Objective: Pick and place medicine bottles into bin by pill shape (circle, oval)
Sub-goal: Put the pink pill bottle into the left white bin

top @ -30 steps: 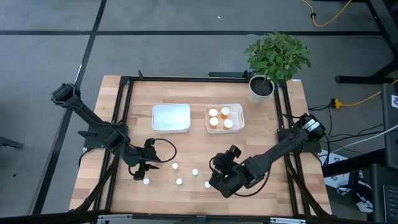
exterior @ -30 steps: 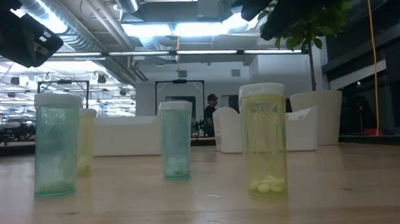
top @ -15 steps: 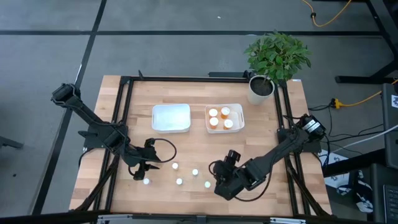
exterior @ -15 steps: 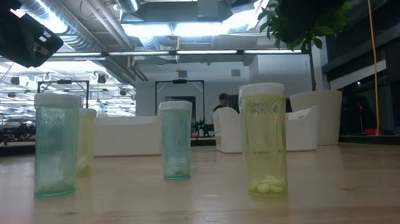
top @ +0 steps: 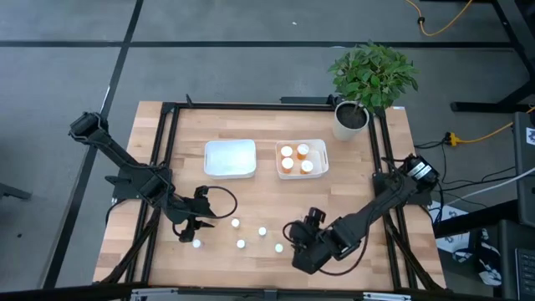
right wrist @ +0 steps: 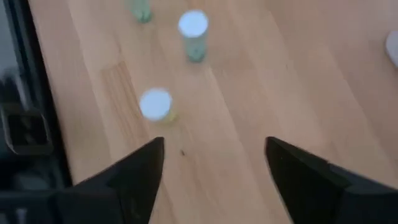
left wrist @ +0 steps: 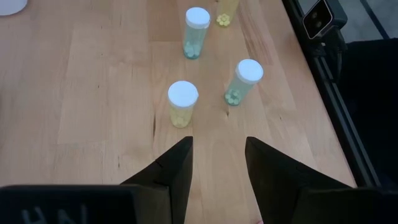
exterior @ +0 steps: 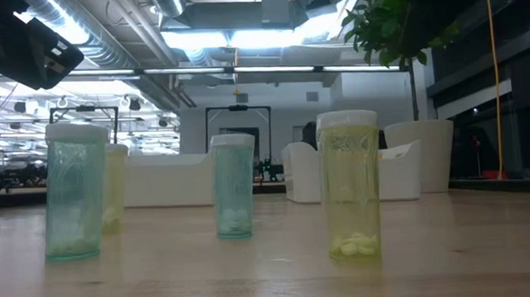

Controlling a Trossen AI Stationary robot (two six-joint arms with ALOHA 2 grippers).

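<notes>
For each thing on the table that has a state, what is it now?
Left gripper: open, empty.
Right gripper: open, empty.
Left white bin: empty.
Right white bin: holds four orange bottles.
Five small bottles: upright, capped, on the table.

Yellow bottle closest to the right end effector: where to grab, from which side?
Take the yellow bottle around its body just under the white cap, coming down from above with the open right end effector. It stands upright with free space all round; the nearest bottle stands apart.
</notes>
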